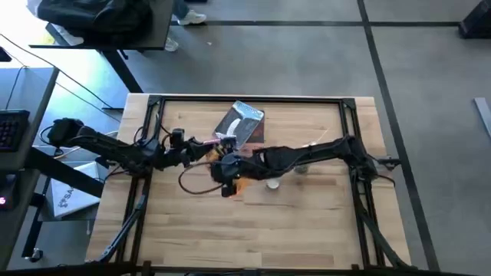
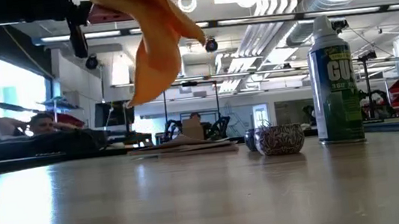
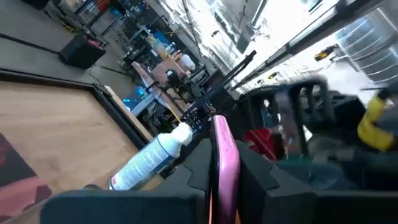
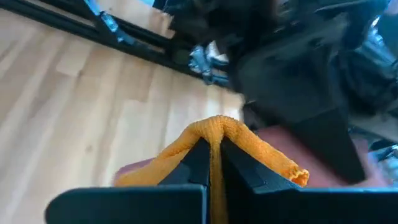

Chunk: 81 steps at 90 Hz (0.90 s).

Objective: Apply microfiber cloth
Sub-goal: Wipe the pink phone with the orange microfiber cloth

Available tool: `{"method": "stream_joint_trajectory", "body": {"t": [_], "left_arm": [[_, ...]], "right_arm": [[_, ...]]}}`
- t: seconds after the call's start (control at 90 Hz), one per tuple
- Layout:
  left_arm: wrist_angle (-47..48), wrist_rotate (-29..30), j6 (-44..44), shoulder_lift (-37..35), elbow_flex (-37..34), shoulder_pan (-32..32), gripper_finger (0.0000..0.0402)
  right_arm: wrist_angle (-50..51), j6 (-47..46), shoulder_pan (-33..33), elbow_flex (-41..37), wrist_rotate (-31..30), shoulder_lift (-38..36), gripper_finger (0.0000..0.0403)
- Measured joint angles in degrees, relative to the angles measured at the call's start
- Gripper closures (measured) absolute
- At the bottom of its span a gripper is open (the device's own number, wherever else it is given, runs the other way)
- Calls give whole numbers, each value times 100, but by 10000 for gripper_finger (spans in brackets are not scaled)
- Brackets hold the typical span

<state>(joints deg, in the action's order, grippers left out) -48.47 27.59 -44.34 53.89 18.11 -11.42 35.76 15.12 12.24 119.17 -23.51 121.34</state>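
The orange microfiber cloth [image 4: 249, 146] hangs from my right gripper [image 4: 213, 146] above the middle of the table. In the low view the microfiber cloth [image 2: 155, 49] dangles clear of the tabletop. My right gripper [image 1: 230, 180] sits just near of my left gripper [image 1: 224, 142]. In its own wrist view, my left gripper [image 3: 222, 146] is shut on a thin pink flat thing [image 3: 224, 155]. A grey-blue and white packet [image 1: 242, 123] lies flat near the far edge. My left gripper pinches the thin pink flat thing between its two fingers, on its two broad faces, so its narrow edge [image 3: 221, 134] shows between them. Its lower part is hidden by the gripper body. My right gripper pinches a bunched fold [image 4: 214, 127] of the microfiber cloth between its two fingers, with several layers bulging past the fingertips. The cloth hangs slack below the gripper, its lower end [image 2: 141, 92] clear of the table.
A green and white spray can [image 2: 335, 81] stands upright on the table, with a small round tin [image 2: 279, 139] beside it. A dark red patch [image 1: 255, 136] lies by the packet. The black frame rail [image 1: 253, 100] runs along the far edge. Bare wood spreads toward the near edge.
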Motion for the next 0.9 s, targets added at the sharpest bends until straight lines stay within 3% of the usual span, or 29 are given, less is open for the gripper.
{"method": "stream_joint_trajectory", "body": {"t": [0.311,0.722,0.9], "left_arm": [[122,462,-9,0,2,4,380],[398,1099,-39,11,2,22,380],[391,1194,-111,4,2,22,380]], "right_arm": [[76,29,216,-8,-102,230,403],[-841,1183,-206,26,-1688,394,403],[-1003,1388,-304,67,-1801,394,403]]}}
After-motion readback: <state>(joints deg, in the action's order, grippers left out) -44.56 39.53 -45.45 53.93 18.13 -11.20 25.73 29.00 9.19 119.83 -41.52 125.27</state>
